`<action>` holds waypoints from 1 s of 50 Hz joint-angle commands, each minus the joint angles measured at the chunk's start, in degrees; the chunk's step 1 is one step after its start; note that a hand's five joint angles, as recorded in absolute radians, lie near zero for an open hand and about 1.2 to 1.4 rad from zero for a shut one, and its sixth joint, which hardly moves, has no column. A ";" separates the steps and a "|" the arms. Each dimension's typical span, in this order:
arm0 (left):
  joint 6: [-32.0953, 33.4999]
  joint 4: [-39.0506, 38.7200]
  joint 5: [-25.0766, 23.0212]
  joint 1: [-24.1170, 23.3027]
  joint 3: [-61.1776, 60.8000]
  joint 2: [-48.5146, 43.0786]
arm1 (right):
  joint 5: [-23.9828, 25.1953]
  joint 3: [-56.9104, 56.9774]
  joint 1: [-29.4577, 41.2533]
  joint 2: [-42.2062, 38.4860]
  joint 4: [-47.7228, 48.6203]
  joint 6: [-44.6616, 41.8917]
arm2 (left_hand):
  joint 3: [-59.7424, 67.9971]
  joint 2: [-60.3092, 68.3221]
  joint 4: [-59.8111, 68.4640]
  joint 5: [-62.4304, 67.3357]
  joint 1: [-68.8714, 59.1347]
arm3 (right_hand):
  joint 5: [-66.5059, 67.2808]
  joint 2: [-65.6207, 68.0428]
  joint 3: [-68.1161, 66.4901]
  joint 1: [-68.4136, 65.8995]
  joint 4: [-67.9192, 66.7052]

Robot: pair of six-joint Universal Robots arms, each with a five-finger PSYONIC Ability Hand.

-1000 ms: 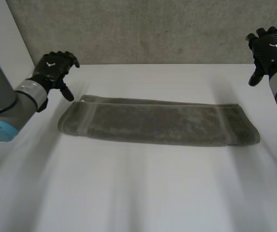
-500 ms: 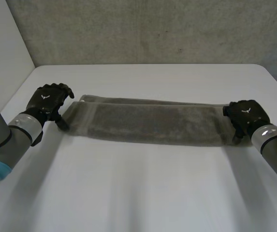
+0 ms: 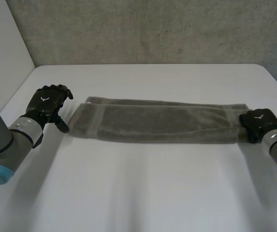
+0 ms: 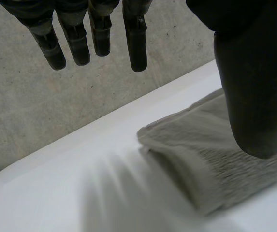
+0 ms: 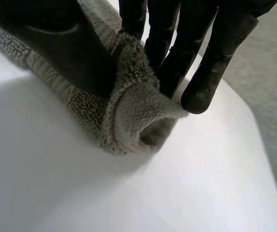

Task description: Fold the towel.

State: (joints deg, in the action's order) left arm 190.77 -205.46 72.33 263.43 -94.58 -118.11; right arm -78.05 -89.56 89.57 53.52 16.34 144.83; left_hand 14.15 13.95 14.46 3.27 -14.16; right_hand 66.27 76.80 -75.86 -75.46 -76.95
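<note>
Lying across white table (image 3: 143, 188): one grey terry towel (image 3: 157, 121), long folded strip; right hand (image 3: 257, 123) pinched its looped end; left hand (image 3: 48, 103) fingers were straight, empty.

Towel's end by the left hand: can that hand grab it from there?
Probably yes. The left hand is open right beside that end of the towel, with only bare table between them and nothing blocking.
</note>
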 commanded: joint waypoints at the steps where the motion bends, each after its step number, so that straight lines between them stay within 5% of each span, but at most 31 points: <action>1: -0.74 -0.03 0.00 0.25 0.01 0.08 | -0.35 0.09 -4.75 2.90 -0.08 -3.07 | -4.10 -3.90 -4.41 -3.23 4.12 | 3.73 3.20 -4.14 -4.54 -3.05; 9: -3.64 -0.03 0.00 0.51 0.18 -0.01 | -2.37 9.06 -7.48 2.29 -4.48 -22.84 | -4.10 -3.90 -4.41 -3.23 4.12 | 3.73 3.20 -4.14 -4.54 -3.05; 12: -4.00 -0.03 0.00 0.51 0.10 -0.01 | -5.18 13.54 -1.06 2.29 -5.36 -23.90 | -4.10 -3.90 -4.41 -3.23 4.12 | 3.73 3.20 -4.14 -4.54 -3.05; 17: -4.00 0.06 0.00 0.51 0.01 -0.01 | -11.14 25.38 20.33 -0.43 -6.14 -20.47 | -4.10 -3.90 -4.41 -3.23 4.12 | 3.73 3.20 -4.14 -4.54 -3.05; 20: -4.00 0.06 0.09 0.60 0.01 0.08 | -12.21 28.66 25.75 -1.84 -6.94 -20.56 | -4.10 -3.90 -4.41 -3.23 4.12 | 3.73 3.20 -4.14 -4.54 -3.05; 22: -4.00 0.06 0.09 0.60 -0.08 0.08 | -12.91 35.74 36.59 -6.48 -8.77 -19.94 | -4.10 -3.90 -4.41 -3.23 4.12 | 3.73 3.20 -4.14 -4.54 -3.05; 30: -4.00 0.06 0.00 0.60 -0.52 0.08 | -12.48 46.75 50.52 -19.92 -10.36 -19.85 | -4.10 -3.90 -4.41 -3.23 4.12 | 3.73 3.20 -4.14 -4.54 -3.05; 34: -3.91 0.06 -0.08 0.60 -0.52 0.08 | -13.00 50.10 51.67 -25.14 -10.98 -19.85 | -4.10 -3.90 -4.41 -3.23 4.12 | 3.73 3.20 -4.14 -4.54 -3.05; 36: -3.91 -0.03 -0.17 0.69 -0.52 -0.01 | -13.44 52.47 52.11 -28.11 -12.73 -19.94 | -4.10 -3.90 -4.41 -3.23 4.12 | -58.77 -59.30 58.36 57.96 59.45; 38: -3.91 -0.03 -0.17 0.69 -0.43 -0.19 | -13.70 53.26 52.11 -28.47 -13.78 -19.85 | -4.10 -3.90 -4.41 -3.23 4.12 | -66.27 -66.80 65.86 65.46 66.95; 42: -3.91 -0.03 -0.26 0.69 -0.26 -0.45 | -14.41 53.79 51.15 -26.98 -15.11 -18.80 | -4.10 -3.90 -4.41 -3.23 4.12 | -66.27 -66.80 65.86 65.46 66.95; 50: -3.91 -0.03 -0.17 0.51 -0.61 -0.63 | -15.99 52.04 45.52 -14.59 -18.01 -2.45 | -4.10 -3.90 -4.41 -3.23 4.12 | -66.27 -66.80 65.86 65.46 66.95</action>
State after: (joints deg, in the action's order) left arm 186.86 -205.49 72.09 264.10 -94.93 -118.72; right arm -93.44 -35.99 138.46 31.52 0.00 132.78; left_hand 14.05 13.89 14.45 3.27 -13.98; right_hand 3.84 14.08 -14.08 -13.33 -14.64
